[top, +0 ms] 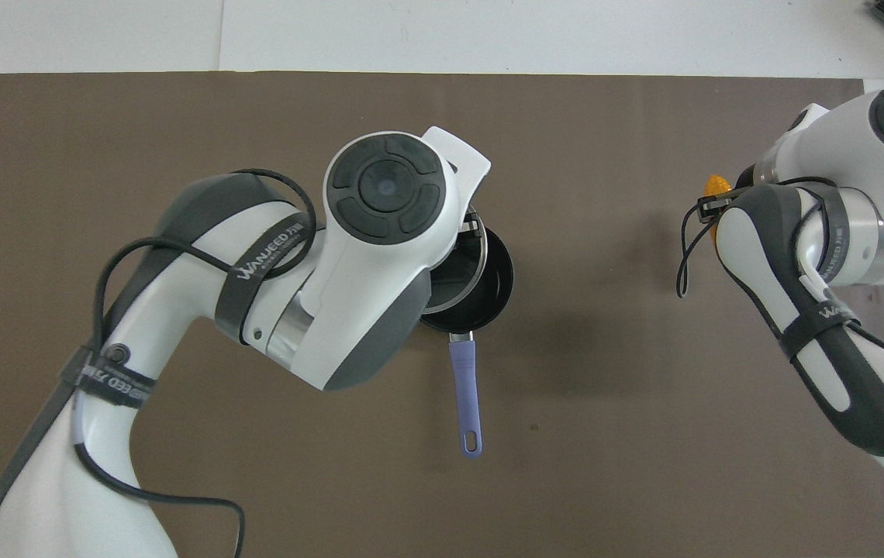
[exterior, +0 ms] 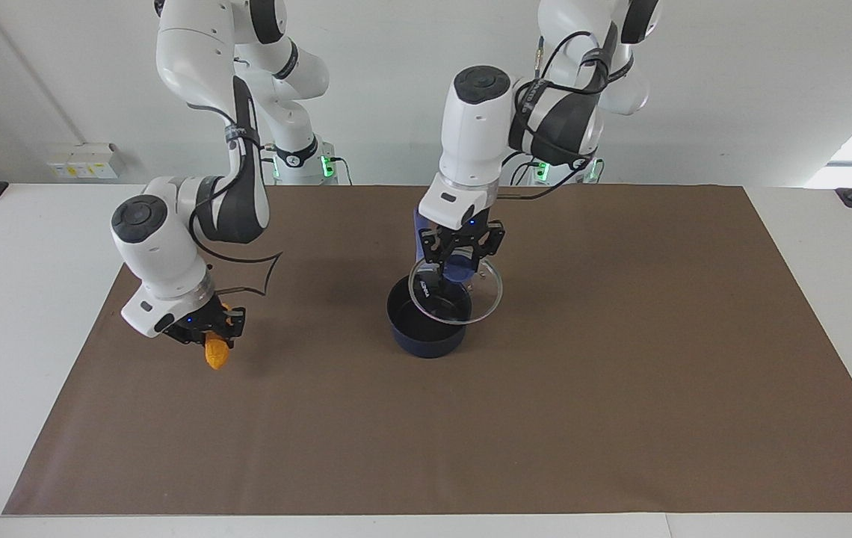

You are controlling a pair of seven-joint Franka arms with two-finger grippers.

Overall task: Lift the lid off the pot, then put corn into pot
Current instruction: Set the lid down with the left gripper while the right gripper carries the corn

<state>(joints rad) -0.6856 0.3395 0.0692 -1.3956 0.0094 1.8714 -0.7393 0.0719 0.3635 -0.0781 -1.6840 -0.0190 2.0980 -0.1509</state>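
Observation:
The dark blue pot (exterior: 426,340) stands on the brown mat mid-table, its light blue handle (top: 465,387) pointing toward the robots. My left gripper (exterior: 458,263) is shut on the blue knob of the glass lid (exterior: 480,296) and holds the lid tilted just above the pot, shifted toward the left arm's end. In the overhead view the left wrist covers most of the lid (top: 478,249) and part of the pot (top: 495,287). My right gripper (exterior: 213,334) is shut on the orange-yellow corn (exterior: 217,356), low over the mat toward the right arm's end. The corn's tip shows in the overhead view (top: 715,185).
The brown mat (exterior: 620,388) covers most of the white table. A cable (exterior: 261,273) loops from the right arm's wrist low over the mat.

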